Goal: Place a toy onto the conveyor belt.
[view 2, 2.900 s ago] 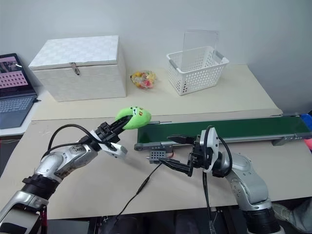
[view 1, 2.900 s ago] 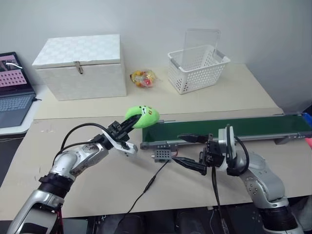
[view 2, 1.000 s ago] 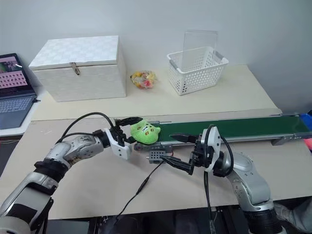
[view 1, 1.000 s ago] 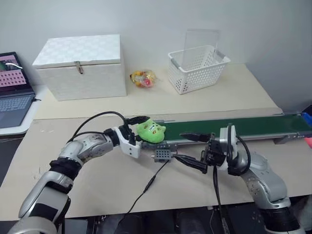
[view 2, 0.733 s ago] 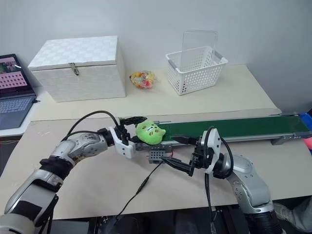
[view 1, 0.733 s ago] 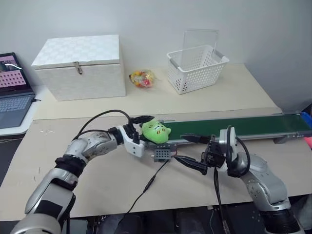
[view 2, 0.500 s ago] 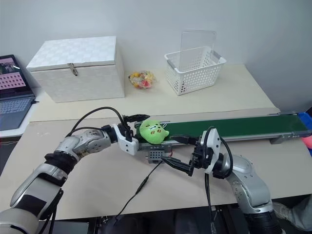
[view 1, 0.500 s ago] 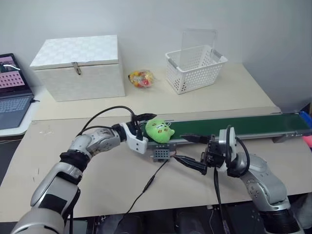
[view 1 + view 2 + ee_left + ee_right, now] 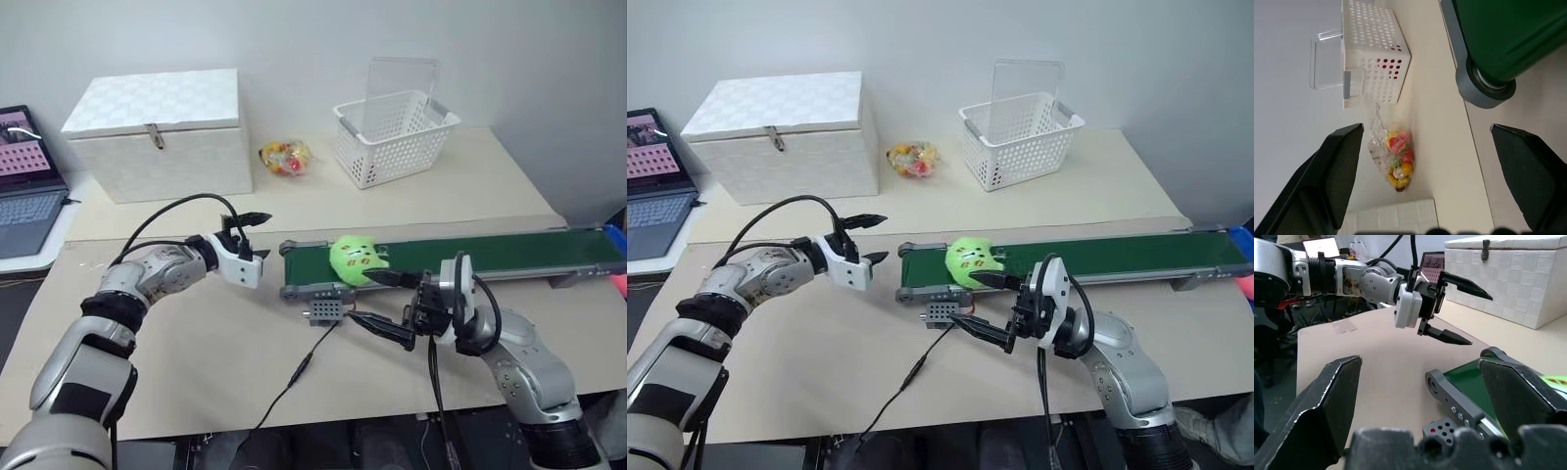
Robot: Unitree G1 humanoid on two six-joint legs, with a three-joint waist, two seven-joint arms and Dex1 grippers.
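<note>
hovering off the belt's end, left hand (image 9: 253, 236) has its two black fingers spread wide, nothing between them, just beside the roller end of the conveyor belt (image 9: 470, 257) but apart from it. right hand (image 9: 387, 305) points across toward the left, fingers also spread, empty, one finger low over the worktop (image 9: 196, 343) in front of the belt, the other up by the belt's near edge. the toy (image 9: 357, 260), lime green with dark face marks, lies on the dark-green belt near its left end, free of both hands, just behind the right hand's upper finger. small grey motor box (image 9: 325, 308) hangs on the frame's near side below the toy, black cable (image 9: 294, 377) trailing off it toward the front edge. further back on the worktop: white lidded box (image 9: 157, 132), crinkly bag of red/yellow/orange bits (image 9: 285, 157), white perforated basket (image 9: 395, 135) with a clear panel standing in it. laptop (image 9: 27, 181) at the far left edge.
</note>
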